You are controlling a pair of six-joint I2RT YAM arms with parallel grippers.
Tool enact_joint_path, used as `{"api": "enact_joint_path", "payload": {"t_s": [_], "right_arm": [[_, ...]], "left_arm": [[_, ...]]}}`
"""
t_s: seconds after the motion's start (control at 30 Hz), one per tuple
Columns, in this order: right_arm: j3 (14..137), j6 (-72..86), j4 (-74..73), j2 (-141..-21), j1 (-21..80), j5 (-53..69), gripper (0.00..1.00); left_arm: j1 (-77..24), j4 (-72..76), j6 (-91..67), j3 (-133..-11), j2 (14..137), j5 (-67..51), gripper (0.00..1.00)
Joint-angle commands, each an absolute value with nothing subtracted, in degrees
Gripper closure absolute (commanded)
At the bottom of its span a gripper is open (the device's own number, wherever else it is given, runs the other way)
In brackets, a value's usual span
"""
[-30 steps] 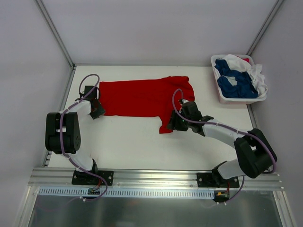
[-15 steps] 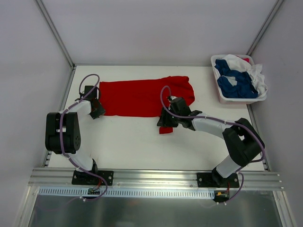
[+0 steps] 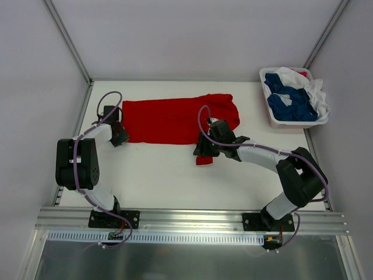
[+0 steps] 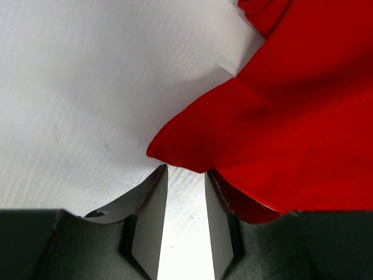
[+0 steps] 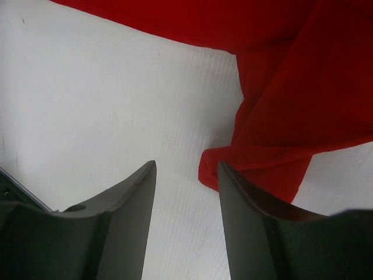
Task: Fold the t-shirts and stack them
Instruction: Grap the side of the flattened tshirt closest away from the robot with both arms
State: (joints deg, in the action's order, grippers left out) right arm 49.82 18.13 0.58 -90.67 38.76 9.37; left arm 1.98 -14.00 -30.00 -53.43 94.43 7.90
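A bright red t-shirt (image 3: 175, 119) lies spread flat across the middle of the table, with one sleeve (image 3: 204, 158) hanging toward the near side. My left gripper (image 3: 120, 137) sits at the shirt's near-left corner. In the left wrist view it (image 4: 185, 172) is open, with bare table between the fingers and the red corner (image 4: 169, 149) just past the tips. My right gripper (image 3: 201, 149) is at the sleeve end. It (image 5: 186, 165) is open, and the sleeve's corner (image 5: 211, 170) lies just inside its right finger. Dark blue t-shirts (image 3: 289, 102) and white t-shirts (image 3: 313, 91) lie in the basket.
The white plastic basket (image 3: 295, 123) stands at the back right corner of the table. Grey walls and metal frame posts (image 3: 67, 41) close in the table's sides and back. A metal rail (image 3: 192, 217) holding both arm bases runs along the near edge.
My right gripper has swung left along the near edge of the red shirt to the sleeve's tip, and now hides part of the sleeve end from above. The left arm has stayed put.
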Motion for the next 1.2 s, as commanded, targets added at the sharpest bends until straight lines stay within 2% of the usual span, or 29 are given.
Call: {"api": "enact_joint_path", "payload": {"t_s": [0.0,0.43,1.17], "right_arm": [[51.33,17.4,0.26,-87.37,39.29,8.61,0.5],[48.78,17.75,-0.35,-84.55,39.64,7.47,0.5],[46.49,19.07,5.36,-89.73,39.73,8.88,0.51]], "left_arm": [[2.46,-14.5,-29.09,-54.32,93.78,7.82,0.68],[2.55,-14.59,-29.18,-53.97,93.52,7.73,0.68],[2.46,-14.59,-29.0,-54.05,93.52,7.82,0.68]]}}
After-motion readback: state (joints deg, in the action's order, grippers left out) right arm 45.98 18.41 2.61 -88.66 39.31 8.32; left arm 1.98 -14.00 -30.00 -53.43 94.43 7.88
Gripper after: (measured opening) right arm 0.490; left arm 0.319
